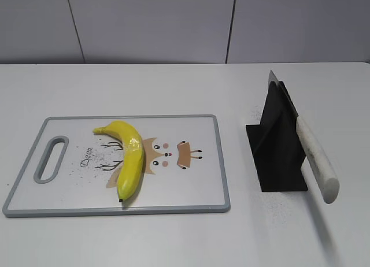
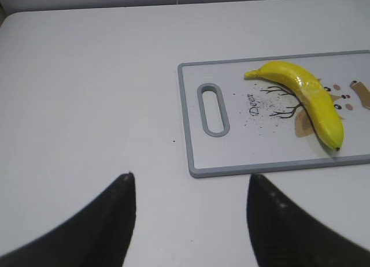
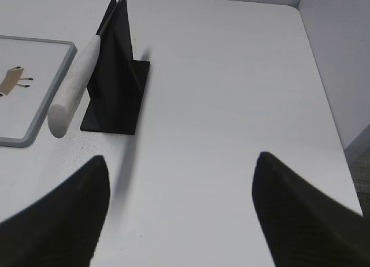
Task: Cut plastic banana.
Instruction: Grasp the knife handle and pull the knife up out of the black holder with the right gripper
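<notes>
The plastic banana (image 1: 129,157) is glossy yellow and lies whole on the white cutting board (image 1: 196,186), across the deer picture. It also shows in the left wrist view (image 2: 309,99). A knife with a white handle (image 1: 315,157) rests in a black stand (image 1: 276,157) to the board's right; the right wrist view shows the handle (image 3: 75,85) too. My left gripper (image 2: 191,180) is open and empty over bare table, left of the board's near corner. My right gripper (image 3: 182,163) is open and empty, right of the stand. Neither gripper shows in the exterior view.
The board (image 2: 196,157) has a grey rim and a handle slot (image 2: 212,109) at its left end. The black stand (image 3: 118,76) sits on the white table. A wall runs along the table's far edge, and the table's right edge (image 3: 341,145) lies near my right gripper.
</notes>
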Controlling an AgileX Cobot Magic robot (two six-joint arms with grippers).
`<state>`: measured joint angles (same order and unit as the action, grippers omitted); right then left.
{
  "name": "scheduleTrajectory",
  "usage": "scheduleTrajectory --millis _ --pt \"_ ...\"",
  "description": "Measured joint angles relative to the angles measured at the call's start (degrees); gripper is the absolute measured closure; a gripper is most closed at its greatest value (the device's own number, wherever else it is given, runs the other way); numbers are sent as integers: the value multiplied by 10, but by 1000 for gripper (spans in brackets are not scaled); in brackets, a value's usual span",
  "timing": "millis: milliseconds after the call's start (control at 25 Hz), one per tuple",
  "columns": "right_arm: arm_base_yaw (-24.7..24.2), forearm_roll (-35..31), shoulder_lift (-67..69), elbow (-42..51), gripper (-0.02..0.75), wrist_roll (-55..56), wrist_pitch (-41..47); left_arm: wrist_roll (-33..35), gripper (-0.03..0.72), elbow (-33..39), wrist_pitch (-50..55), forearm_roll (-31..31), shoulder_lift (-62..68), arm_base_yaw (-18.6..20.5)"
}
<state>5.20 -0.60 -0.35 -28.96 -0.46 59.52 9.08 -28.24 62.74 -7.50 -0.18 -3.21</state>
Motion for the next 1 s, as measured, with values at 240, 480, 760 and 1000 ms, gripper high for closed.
scheduleTrajectory --millis 240,480,760,1000 --pt "0 0 0 0 156 0 0 0 99 0 0 0 0 0" --pt "0 0 0 0 156 0 0 0 99 0 0 0 0 0" --pt "0 0 0 0 156 0 0 0 99 0 0 0 0 0" --pt "0 0 0 0 156 0 0 0 99 0 0 0 0 0"
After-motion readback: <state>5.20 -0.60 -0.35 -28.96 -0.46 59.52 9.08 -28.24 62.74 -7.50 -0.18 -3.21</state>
